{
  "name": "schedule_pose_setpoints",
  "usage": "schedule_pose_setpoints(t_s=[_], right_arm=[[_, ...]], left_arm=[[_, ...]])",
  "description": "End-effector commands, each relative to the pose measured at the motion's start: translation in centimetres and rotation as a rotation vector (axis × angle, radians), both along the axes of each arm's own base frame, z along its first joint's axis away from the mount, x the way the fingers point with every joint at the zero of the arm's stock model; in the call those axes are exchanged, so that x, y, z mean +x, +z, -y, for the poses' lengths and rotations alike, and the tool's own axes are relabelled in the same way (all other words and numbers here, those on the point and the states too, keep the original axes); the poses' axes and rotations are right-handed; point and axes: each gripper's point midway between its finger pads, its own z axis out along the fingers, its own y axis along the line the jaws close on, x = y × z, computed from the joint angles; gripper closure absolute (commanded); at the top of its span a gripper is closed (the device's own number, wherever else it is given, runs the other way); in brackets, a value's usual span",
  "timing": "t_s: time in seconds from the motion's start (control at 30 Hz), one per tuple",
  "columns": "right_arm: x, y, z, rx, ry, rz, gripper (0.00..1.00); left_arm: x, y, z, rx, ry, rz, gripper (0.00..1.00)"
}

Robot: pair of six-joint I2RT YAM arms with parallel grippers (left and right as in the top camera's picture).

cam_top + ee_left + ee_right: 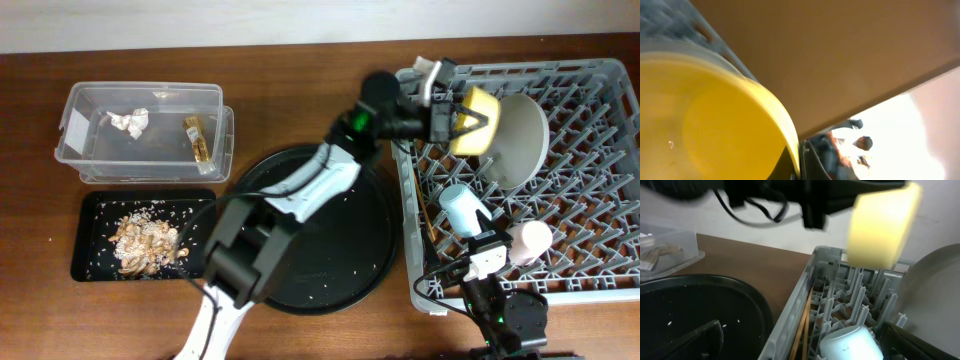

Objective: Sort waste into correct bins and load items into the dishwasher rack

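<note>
1. Held in the air over the pegs at the far left corner of the rack (590,90): yellow bowl (478,120), tipped on its side, just beside the plate.
2. Clamped on that bowl's rim: left gripper (452,120), jaws closed on it, arm stretched across the round black tray (350,250).
3. Filling much of the left wrist view: the bowl's yellow inside, very close, with brown table (850,50) behind.
4. Standing on edge among the pegs, right of the bowl: pale grey plate (520,140).
5. Nearer the front of the rack: blue cup (462,208), and pink cup (530,238) to its right, apart from it.
6. Inside the rack along its left wall: chopsticks (801,330), thin and close together.
7. Low at the rack's near edge, just beside the pink cup: right gripper (487,255), jaws spread wide, holding nothing, one dark finger at each lower corner of its own view.
8. In the clear tub (90,150), well left of the rack: white tissue (130,122) and gold-brown wrapper (198,140), apart from each other.
9. In the shallow black tray (95,215), just in front of the tub: beige food scraps (145,242), heaped, with loose crumbs around.
10. Scattered on the round black tray: a few pale specks.
</note>
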Motion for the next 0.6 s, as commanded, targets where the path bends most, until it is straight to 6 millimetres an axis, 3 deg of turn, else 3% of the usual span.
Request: schedule_pose_setpoints(t_s=[0.0,0.17,0.3,0.43,0.5,0.53,0.57], right_arm=[[0.0,-0.2,0.1,-0.004,-0.001,-0.001,0.02],[0.0,-0.2,0.1,-0.004,-0.001,-0.001,0.02],[0.0,-0.2,0.1,-0.004,-0.001,-0.001,0.02],[0.0,-0.2,0.1,-0.004,-0.001,-0.001,0.02],[0.0,-0.2,0.1,-0.004,-0.001,-0.001,0.02],[0.0,-0.2,0.1,-0.004,-0.001,-0.001,0.02],[0.0,-0.2,0.1,-0.004,-0.001,-0.001,0.02]], left_arm=[[0.3,-1.3,1.6,-0.019,0.021,-0.287,1.00],[3.4,-2.9,0.3,0.006,0.127,-0.340,1.00],[6.5,-7.5,-2.4,0.151,0.234,-0.433,1.00],[7.6,-9.2,-3.6,0.170,0.242,-0.454,0.99],[7.4,-9.7,-4.0,0.181,0.217,-0.472,0.83],[7.5,-9.8,-4.3,0.185,0.211,-0.479,0.42],[7.7,-9.6,-4.5,0.180,0.207,-0.479,0.07]])
